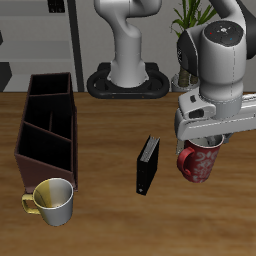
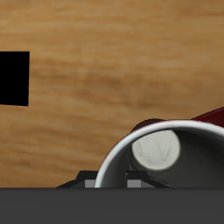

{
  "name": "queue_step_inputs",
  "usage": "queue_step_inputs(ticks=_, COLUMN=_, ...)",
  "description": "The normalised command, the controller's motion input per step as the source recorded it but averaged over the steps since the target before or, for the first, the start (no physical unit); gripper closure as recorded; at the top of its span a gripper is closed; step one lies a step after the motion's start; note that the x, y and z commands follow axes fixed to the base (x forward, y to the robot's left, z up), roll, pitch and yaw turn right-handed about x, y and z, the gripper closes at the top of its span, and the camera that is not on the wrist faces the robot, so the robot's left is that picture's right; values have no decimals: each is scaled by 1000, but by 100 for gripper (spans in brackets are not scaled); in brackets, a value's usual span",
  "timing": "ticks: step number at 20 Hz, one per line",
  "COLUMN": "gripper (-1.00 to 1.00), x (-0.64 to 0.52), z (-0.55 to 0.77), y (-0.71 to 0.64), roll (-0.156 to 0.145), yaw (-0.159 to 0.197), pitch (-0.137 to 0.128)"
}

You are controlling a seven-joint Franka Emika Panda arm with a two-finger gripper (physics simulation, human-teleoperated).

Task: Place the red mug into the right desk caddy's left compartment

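The red mug [image 1: 200, 164], speckled pale, hangs tilted in my gripper [image 1: 205, 146] above the table, well away from the caddy. The wrist view looks into the mug's light grey inside [image 2: 157, 150], with its white rim close to my gripper [image 2: 109, 182] and a bit of red wall [image 2: 206, 117] showing. The jaws are shut on the mug's rim. The right desk caddy [image 1: 34, 146], a long dark maroon box with thin dividers, one slanted, stands across the table from the mug. Its compartments look empty.
A white mug [image 1: 54, 202] with a yellow handle stands at the caddy's front end. A small black upright book [image 1: 148, 166] stands between the mug and the caddy; it also shows in the wrist view [image 2: 13, 77]. The robot's base [image 1: 127, 80] is at the back.
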Motion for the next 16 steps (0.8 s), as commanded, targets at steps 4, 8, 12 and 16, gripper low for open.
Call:
queue_step_inputs(ticks=4, gripper=100, x=-342, z=580, y=-72, roll=50, yaw=33, pitch=-36)
queue_step_inputs(ticks=8, gripper=100, x=-322, z=502, y=-421, roll=-32, yaw=-30, pitch=-35)
queue_step_inputs(ticks=12, gripper=100, x=-351, z=371, y=-420, roll=-29, yaw=9, pitch=-35)
queue_step_inputs(ticks=16, gripper=100, x=-452, z=418, y=-432, roll=15, yaw=11, pitch=-25)
